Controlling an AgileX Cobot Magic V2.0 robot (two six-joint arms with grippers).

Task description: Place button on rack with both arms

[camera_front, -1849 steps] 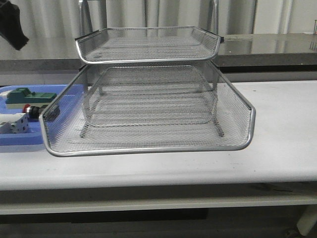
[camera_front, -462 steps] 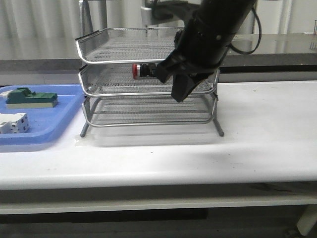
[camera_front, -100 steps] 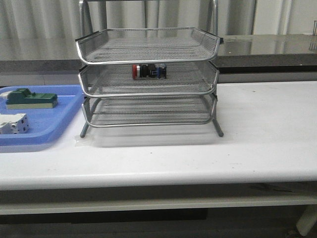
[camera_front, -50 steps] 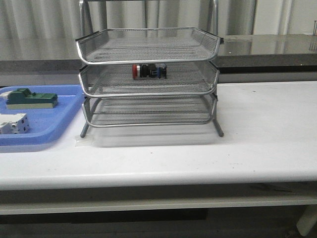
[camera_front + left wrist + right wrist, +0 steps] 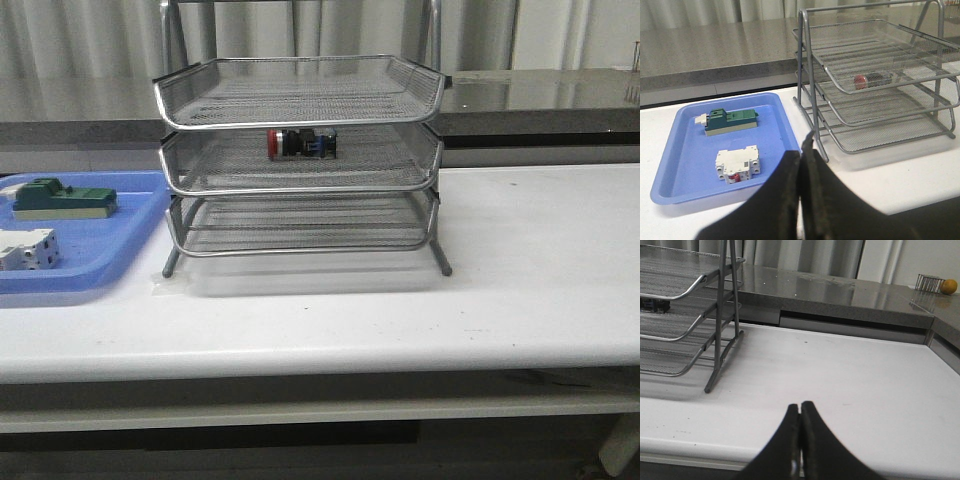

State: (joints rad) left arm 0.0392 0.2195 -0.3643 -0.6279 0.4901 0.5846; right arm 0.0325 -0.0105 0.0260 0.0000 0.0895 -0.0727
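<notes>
The button [image 5: 299, 143] lies on its side in the middle tier of the silver wire rack [image 5: 300, 100], red cap to the left; its cap also shows through the mesh in the left wrist view, button [image 5: 860, 81]. The rack [image 5: 880, 95] stands on the white table, and its right edge, rack [image 5: 685, 315], shows in the right wrist view. No arm appears in the front view. My left gripper [image 5: 802, 150] is shut and empty, well short of the rack. My right gripper [image 5: 800, 410] is shut and empty, low at the table's front edge, right of the rack.
A blue plastic tray [image 5: 100, 255] sits left of the rack, holding a green-topped block [image 5: 60, 198] and a white boxy block [image 5: 25, 250]. A grey counter [image 5: 560, 95] runs behind the table. An orange [image 5: 949, 286] sits on the far counter.
Nothing has moved over the last second. In the older frames the button lay first in the blue tray, then in the rack's middle tier with an arm in front of the rack; that arm has since pulled out of the front view.
</notes>
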